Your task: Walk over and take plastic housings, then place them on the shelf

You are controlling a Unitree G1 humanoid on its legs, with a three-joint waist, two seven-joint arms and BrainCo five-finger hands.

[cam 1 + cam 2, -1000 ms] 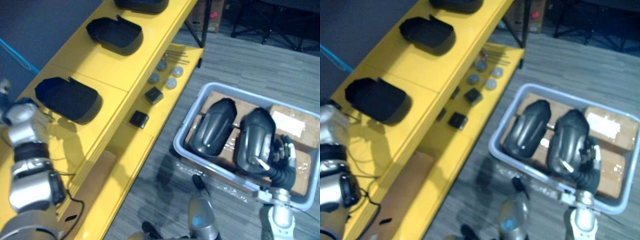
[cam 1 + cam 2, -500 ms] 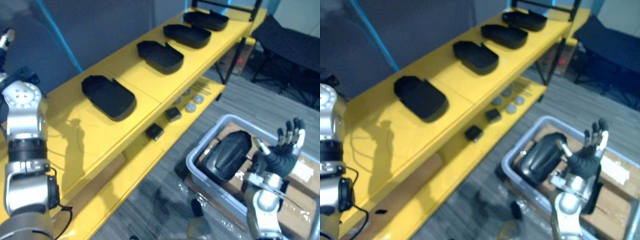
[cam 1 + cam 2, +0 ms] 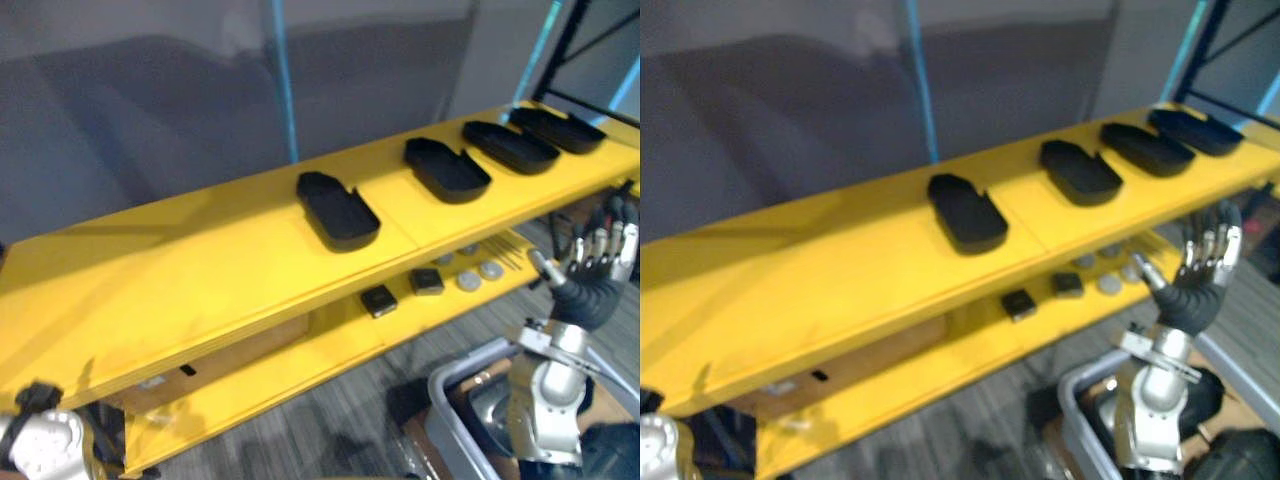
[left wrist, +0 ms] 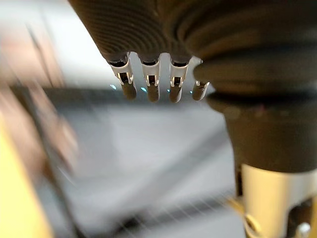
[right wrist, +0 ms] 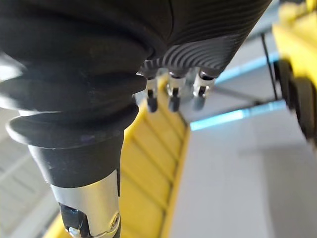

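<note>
The right hand (image 3: 596, 262) is raised at the right edge, fingers spread and empty. The left hand (image 4: 151, 82) shows straight fingers holding nothing. Four housings (image 3: 338, 210) lie on the yellow shelf (image 3: 200, 270). The grey bin (image 3: 436, 385) at lower right is cut off and its contents are hidden, so a reach down could miss or knock its rim.

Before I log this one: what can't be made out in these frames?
- Grey bin: most of its inside is hidden by the arm of the right robot hand and cut off by the bottom edge, both eye views.
- Small parts on the lower shelf: too small to identify, both eye views.
- Left wrist view: everything past the left robot hand is blurred.
</note>
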